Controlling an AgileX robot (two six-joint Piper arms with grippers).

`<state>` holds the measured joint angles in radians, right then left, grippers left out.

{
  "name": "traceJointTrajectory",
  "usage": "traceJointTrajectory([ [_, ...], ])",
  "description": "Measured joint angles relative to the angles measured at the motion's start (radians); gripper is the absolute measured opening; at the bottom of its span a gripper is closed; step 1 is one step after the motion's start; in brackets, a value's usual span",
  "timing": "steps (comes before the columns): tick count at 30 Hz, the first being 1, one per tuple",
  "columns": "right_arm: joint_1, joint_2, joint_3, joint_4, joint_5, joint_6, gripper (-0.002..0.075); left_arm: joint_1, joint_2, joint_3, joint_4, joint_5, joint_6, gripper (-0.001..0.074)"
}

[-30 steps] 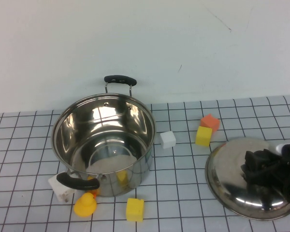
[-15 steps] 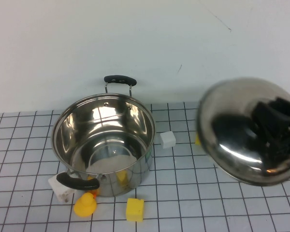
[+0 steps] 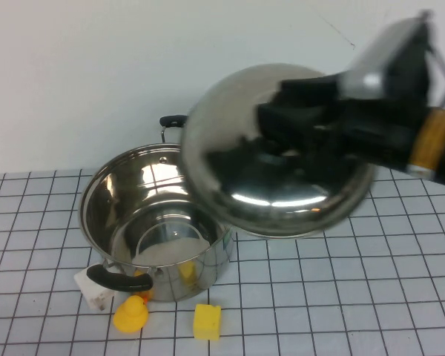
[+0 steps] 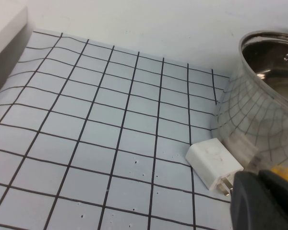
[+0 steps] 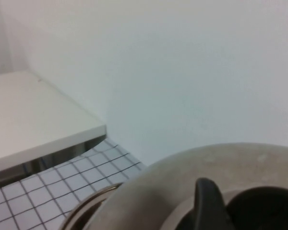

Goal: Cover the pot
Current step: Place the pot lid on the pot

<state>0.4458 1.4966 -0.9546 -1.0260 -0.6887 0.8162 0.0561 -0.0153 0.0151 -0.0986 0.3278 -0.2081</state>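
The pot (image 3: pixel 104 200) stands open, left of centre on the checked mat, with one black handle at the front (image 3: pixel 119 278). My right gripper (image 3: pixel 297 122) is shut on the black knob of the domed steel lid (image 3: pixel 274 185). It holds the lid tilted in the air, overlapping the pot's far right rim. In the right wrist view the lid (image 5: pixel 182 177) fills the bottom, with the knob (image 5: pixel 264 211) between dark fingers (image 5: pixel 209 201). My left gripper (image 4: pixel 257 179) is shut and empty, low beside the pot's wall (image 4: pixel 259 96); it is out of the high view.
A white charger plug (image 3: pixel 93 289) lies by the pot's front handle and also shows in the left wrist view (image 4: pixel 213 163). A yellow duck (image 3: pixel 130 314) and a yellow block (image 3: pixel 207 321) sit in front of the pot. A white wall stands behind.
My right gripper has lifted the lid off the mat at the right and carried it up and left, over the pot's right rim. The lid now hides the blocks behind it.
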Motion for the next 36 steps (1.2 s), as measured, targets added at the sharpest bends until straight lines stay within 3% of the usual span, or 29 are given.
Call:
traceJointTrajectory([
  [6, 0.135, 0.269, -0.26, -0.015, 0.086, 0.046, 0.0342, 0.0, 0.0, 0.0, 0.0, 0.0, 0.0, -0.0003],
  [14, 0.215, 0.533, -0.517, -0.039, 0.147, 0.066, 0.0342, 0.0, 0.0, 0.0, 0.0, 0.0, 0.0, -0.0003],
  [36, 0.245, 0.663, -0.604, -0.04, 0.22, 0.105, 0.0342, 0.0, 0.0, 0.0, 0.0, 0.0, 0.0, -0.0003],
])
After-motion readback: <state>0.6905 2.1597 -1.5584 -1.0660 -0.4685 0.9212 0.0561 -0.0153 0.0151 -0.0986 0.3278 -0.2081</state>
